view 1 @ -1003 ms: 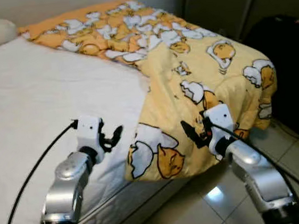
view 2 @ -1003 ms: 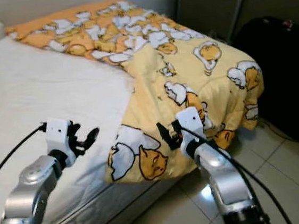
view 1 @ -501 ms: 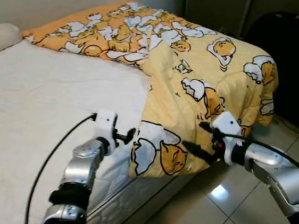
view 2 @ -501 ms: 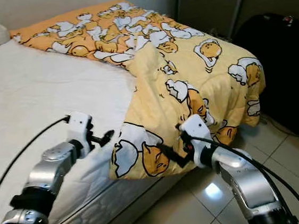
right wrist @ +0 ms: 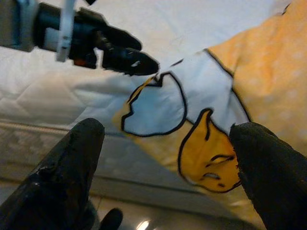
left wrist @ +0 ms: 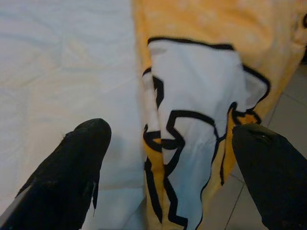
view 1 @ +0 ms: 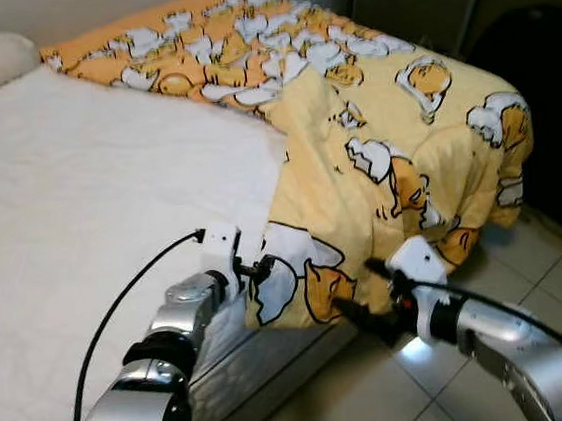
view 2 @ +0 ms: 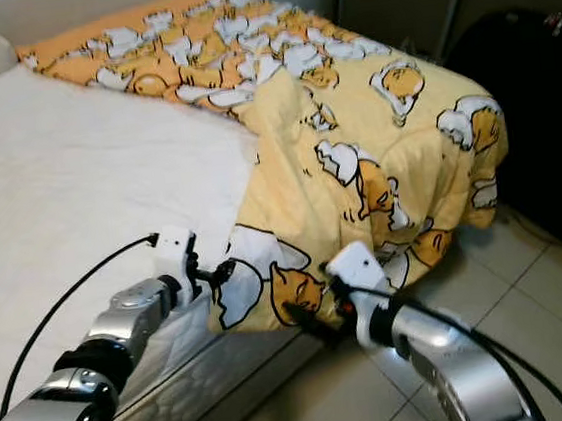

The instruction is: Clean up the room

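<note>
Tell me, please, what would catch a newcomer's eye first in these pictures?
First, the bright yellow blanket printed with cartoon eggs, bunched on the bed's far side, its corner drooping over the white mattress edge. Then the two grippers closing on that corner: the left gripper open at its edge, the right gripper open just below.
</note>
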`<state>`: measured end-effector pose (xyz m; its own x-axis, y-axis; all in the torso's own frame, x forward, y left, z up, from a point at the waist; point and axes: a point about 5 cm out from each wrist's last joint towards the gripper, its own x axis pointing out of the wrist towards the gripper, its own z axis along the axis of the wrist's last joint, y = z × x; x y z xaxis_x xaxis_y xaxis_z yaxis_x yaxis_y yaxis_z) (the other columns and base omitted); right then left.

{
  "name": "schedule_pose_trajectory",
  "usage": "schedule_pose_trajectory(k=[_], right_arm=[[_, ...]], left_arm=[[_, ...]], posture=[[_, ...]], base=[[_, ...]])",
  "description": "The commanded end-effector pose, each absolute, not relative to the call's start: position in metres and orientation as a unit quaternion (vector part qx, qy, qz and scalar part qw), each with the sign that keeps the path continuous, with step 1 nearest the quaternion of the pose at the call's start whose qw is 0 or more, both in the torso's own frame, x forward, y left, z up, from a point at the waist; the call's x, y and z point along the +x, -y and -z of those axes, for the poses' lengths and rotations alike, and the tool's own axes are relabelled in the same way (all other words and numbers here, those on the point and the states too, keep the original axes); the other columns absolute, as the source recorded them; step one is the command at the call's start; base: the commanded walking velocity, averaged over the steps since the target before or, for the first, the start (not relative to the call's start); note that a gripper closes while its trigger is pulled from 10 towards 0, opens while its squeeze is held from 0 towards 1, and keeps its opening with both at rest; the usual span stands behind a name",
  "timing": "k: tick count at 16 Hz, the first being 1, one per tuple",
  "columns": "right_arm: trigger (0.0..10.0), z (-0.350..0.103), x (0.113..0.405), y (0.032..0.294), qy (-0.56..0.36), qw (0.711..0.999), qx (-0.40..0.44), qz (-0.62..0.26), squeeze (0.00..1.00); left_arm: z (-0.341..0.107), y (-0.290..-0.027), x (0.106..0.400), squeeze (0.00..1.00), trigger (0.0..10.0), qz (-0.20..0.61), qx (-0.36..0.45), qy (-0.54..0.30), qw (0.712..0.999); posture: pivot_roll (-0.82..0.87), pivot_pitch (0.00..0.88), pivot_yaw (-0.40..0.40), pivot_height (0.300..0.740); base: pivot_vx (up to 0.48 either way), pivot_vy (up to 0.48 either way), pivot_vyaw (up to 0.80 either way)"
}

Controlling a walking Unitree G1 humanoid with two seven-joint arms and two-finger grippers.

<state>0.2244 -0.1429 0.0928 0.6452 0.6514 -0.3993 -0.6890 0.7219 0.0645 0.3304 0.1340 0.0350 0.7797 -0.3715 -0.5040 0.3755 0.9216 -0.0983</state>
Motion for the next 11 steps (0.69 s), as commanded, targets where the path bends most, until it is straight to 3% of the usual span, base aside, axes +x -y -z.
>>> schedule_pose_trajectory(k=[1, 7, 8, 9, 10, 11], right_arm=[[10.0, -0.096, 0.222, 0.141, -0.201, 0.904, -0.048, -0.373, 1.0], [10.0, -0.104, 0.211, 0.141, -0.205, 0.907, -0.074, -0.36, 1.0], [10.0, -0.105, 0.211, 0.142, -0.201, 0.912, -0.077, -0.35, 0.62], [10.0, -0.106, 0.211, 0.141, -0.201, 0.913, -0.075, -0.347, 0.0], [10.0, -0.107, 0.209, 0.141, -0.204, 0.913, -0.072, -0.346, 0.0], [10.0, -0.108, 0.208, 0.14, -0.204, 0.912, -0.071, -0.349, 0.0]], left_arm=[[-0.037, -0.138, 0.333, 0.0, 10.0, 0.182, 0.007, -0.262, 0.948], [-0.026, -0.13, 0.326, 0.0, 10.0, 0.197, 0.039, -0.279, 0.939], [-0.024, -0.129, 0.325, 0.0, 10.0, 0.196, 0.065, -0.274, 0.939], [-0.023, -0.129, 0.324, 0.0, 10.0, 0.183, 0.08, -0.271, 0.942], [-0.022, -0.129, 0.323, 0.0, 9.5, 0.181, 0.076, -0.271, 0.942], [-0.021, -0.128, 0.323, 0.0, 5.9, 0.182, 0.071, -0.271, 0.942]], posture=[[-0.19, 0.129, 0.07, 0.74], [-0.24, 0.187, 0.067, 0.74], [-0.24, 0.192, 0.065, 0.74], [-0.24, 0.198, 0.066, 0.74], [-0.25, 0.202, 0.065, 0.74], [-0.25, 0.2, 0.066, 0.74]], base=[[0.0, 0.0, 0.0], [0.0, 0.0, 0.0], [0.0, 0.0, 0.0], [0.0, 0.0, 0.0], [0.0, 0.0, 0.0], [0.0, 0.0, 0.0]])
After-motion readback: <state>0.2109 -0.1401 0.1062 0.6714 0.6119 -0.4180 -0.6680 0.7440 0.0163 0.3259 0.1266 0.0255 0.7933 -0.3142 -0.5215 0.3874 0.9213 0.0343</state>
